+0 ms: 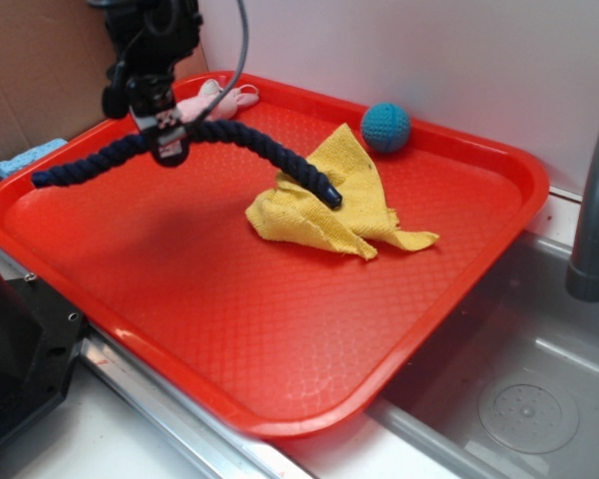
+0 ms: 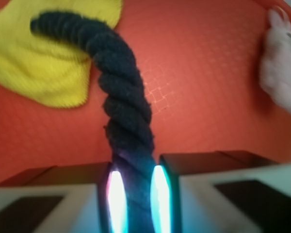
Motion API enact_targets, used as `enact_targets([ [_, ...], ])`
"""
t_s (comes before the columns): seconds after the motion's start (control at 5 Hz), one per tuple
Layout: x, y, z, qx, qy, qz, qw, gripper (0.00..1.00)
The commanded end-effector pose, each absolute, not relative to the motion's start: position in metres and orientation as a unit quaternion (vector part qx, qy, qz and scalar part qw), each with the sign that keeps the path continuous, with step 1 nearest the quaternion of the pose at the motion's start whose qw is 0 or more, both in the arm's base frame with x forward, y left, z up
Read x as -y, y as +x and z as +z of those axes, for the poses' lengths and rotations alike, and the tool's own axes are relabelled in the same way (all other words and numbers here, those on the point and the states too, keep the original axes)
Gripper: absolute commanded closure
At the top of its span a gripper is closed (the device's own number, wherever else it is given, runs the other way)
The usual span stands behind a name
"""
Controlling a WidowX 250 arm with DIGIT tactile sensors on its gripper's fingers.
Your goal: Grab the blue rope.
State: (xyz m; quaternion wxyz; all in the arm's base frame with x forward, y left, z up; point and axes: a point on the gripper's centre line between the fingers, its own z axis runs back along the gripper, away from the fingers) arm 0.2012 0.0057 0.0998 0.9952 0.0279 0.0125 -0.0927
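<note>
The blue rope (image 1: pixel 250 140) is a thick dark navy twisted cord hanging above the red tray (image 1: pixel 280 329). My gripper (image 1: pixel 170 148) is shut on it near its middle, over the tray's back left. One end droops toward the left rim; the capped other end rests on the yellow cloth (image 1: pixel 354 200). In the wrist view the blue rope (image 2: pixel 123 111) runs up from between my gripper (image 2: pixel 136 194) and curves over the yellow cloth (image 2: pixel 43 58).
A teal crocheted ball (image 1: pixel 385 127) lies at the tray's back rim. A pink and white plush toy (image 1: pixel 220 98) (image 2: pixel 281 63) sits at the back left. A light blue sponge (image 1: pixel 25 158) lies outside the tray. Sink basin (image 1: pixel 519 399) and grey faucet (image 1: pixel 597 200) are right.
</note>
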Motion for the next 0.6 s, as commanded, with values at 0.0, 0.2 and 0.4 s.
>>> enact_targets([
  [0.0, 0.01, 0.215, 0.167, 0.003, 0.051, 0.072, 0.996, 1.0],
  [0.2, 0.007, 0.213, 0.186, 0.026, 0.053, 0.105, 0.993, 1.0],
  [0.4, 0.003, 0.214, 0.186, 0.03, 0.053, 0.109, 0.992, 1.0],
])
